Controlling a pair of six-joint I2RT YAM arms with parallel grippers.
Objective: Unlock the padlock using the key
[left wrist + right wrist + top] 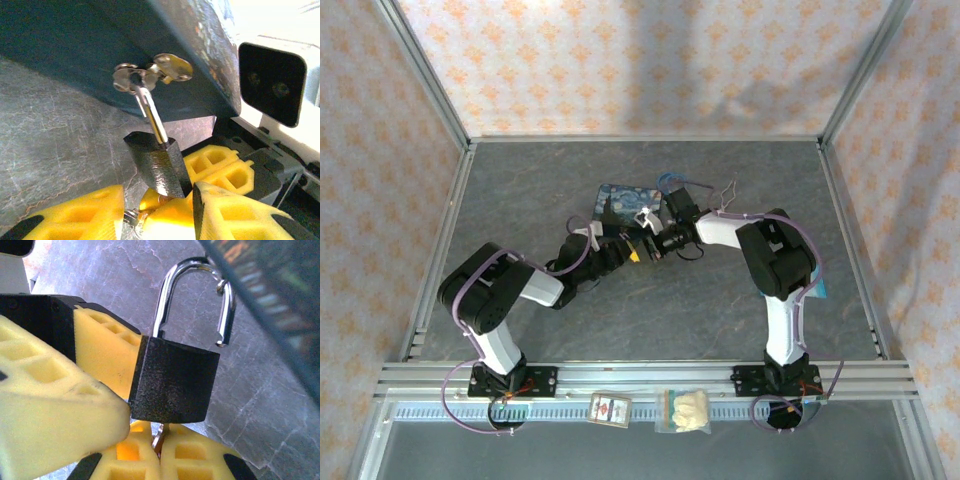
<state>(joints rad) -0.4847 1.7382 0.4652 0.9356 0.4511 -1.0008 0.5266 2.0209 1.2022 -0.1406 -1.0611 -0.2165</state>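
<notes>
The padlock [175,382] has a black body and hangs by its shackle [192,270] from the hasp [150,75] of the blue painted tin [618,205]. One shackle leg stands free of the body. The key [159,436] sticks into the padlock's underside, and my right gripper [161,434] is shut on it from below. My left gripper [158,205] is open, with one yellow finger [75,215] on each side of the padlock body [160,165]. In the top view both grippers, left [632,252] and right [658,245], meet at the tin's near edge.
The tin's dark side [75,45] looms just above the padlock. A bent wire loop [727,190] lies behind the right arm. Two small packets [611,409] [684,409] rest on the front rail. Metal frame posts and patterned walls bound the grey table [650,320].
</notes>
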